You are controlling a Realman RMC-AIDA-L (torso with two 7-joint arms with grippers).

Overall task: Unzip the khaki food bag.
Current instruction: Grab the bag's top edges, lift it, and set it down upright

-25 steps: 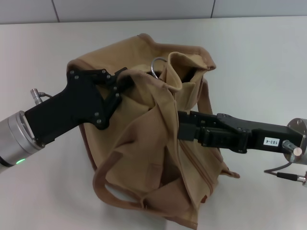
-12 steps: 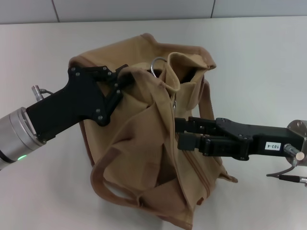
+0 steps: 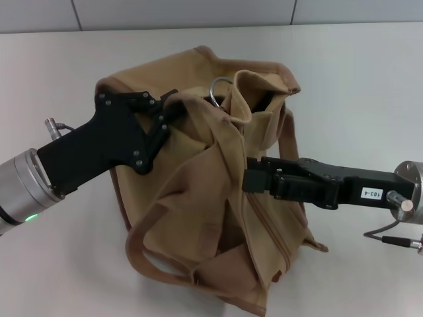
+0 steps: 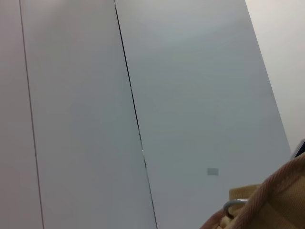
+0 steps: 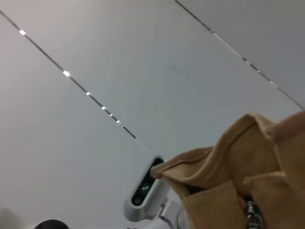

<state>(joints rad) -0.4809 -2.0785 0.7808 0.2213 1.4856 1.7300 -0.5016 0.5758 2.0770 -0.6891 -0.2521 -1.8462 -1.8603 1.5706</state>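
Khaki food bag [image 3: 218, 191] sits mid-table, its rim at 10 o'clock pinched shut in the left gripper [image 3: 169, 105], whose arm slants up from 8 o'clock. At 3 o'clock the right gripper [image 3: 248, 179], reaching in level, presses the zipper seam; its jaw gap is hidden. Compared with half a second ago, it sits at about the same height.

A pale white table [image 3: 59, 66] carries the slumped khaki food bag [image 3: 198, 218], nothing else.
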